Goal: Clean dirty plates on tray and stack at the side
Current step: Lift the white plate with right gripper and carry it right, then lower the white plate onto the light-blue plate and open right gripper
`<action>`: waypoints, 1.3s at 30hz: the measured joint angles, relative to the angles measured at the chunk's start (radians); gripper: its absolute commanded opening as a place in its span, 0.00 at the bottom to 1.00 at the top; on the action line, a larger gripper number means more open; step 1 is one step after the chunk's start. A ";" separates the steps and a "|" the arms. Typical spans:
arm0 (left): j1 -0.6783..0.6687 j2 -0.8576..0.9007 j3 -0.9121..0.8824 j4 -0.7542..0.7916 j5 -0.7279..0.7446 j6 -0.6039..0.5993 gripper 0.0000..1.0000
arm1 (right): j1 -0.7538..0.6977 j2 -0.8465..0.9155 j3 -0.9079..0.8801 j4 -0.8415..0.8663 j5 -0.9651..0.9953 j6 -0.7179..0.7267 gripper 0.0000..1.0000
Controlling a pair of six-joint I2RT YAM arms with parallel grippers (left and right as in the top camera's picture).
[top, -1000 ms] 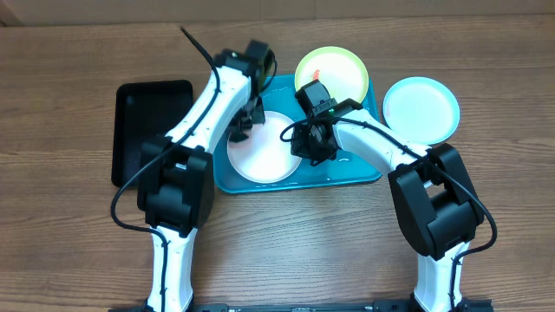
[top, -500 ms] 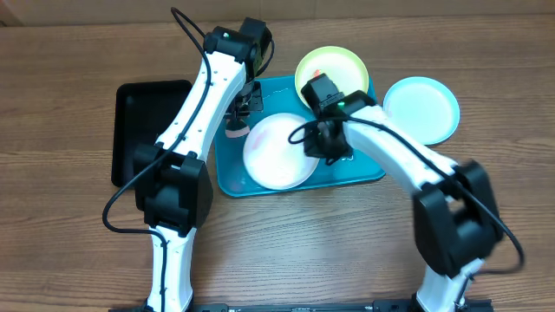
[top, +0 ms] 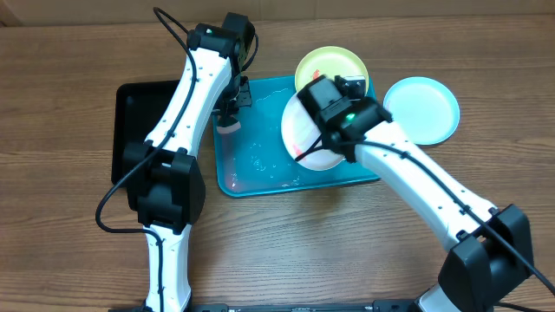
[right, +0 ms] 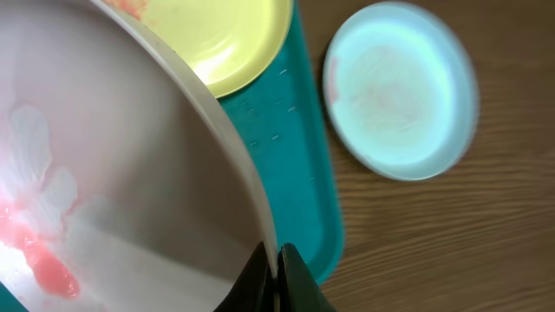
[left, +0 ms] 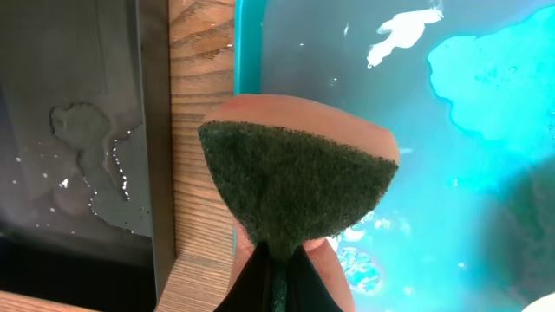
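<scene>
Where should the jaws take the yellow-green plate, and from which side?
Its far rim, from above, I think: the yellow-green plate is shallow, its far edge juts past the tray, and the held white plate blocks its near side.

Glossy plastic tray [top: 260,165], rough fibrous sponge [left: 299,186], matt wood-grain table [top: 69,217].
</scene>
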 measured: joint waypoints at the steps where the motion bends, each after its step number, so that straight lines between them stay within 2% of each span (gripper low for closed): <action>1: 0.000 0.000 0.000 0.001 0.003 0.000 0.04 | 0.017 0.000 0.000 -0.008 0.043 0.003 0.04; 9: 0.000 0.000 0.000 0.004 0.011 0.000 0.04 | 0.188 0.000 0.000 -0.141 0.436 0.128 0.04; 16: 0.000 0.000 0.000 0.004 0.012 0.000 0.04 | 0.286 0.000 0.000 -0.232 0.634 0.249 0.04; 26: 0.000 0.000 0.000 0.010 0.043 0.000 0.04 | 0.303 0.000 0.000 -0.253 0.731 0.307 0.04; 39: 0.000 0.000 0.000 0.010 0.055 0.000 0.04 | 0.303 0.000 0.000 -0.295 0.720 0.412 0.04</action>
